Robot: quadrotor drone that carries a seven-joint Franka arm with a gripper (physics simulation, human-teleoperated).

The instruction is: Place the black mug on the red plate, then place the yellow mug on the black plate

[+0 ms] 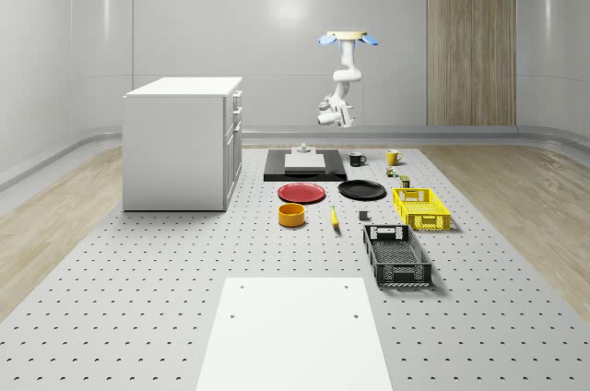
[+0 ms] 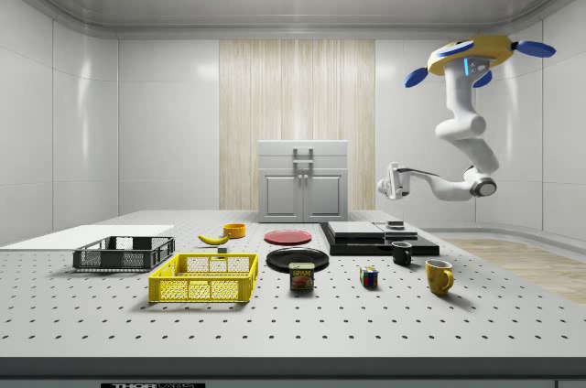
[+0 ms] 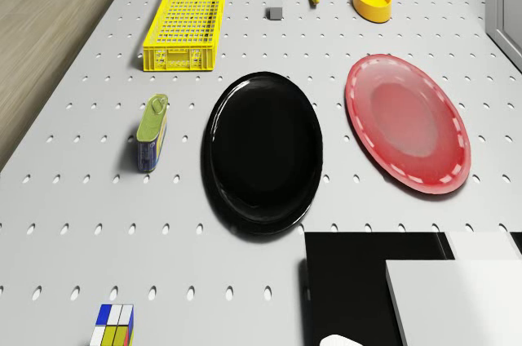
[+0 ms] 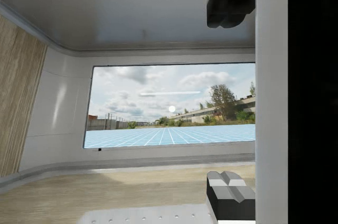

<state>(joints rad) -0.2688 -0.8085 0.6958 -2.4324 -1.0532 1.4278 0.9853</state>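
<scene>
Crates: yellow crate (image 1: 422, 207), black crate (image 1: 396, 255) hold nothing; drone (image 2: 481, 57) hovers, pincer (image 2: 388, 183) released.

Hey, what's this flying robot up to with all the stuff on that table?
A drone with an arm is hovering high above the far end of the table, with its hand held up in the air above the black slab, touching nothing. Nothing has been moved yet: the black mug and the yellow mug both stand on the table past the plates, and the red plate and the black plate are both bare.
</scene>
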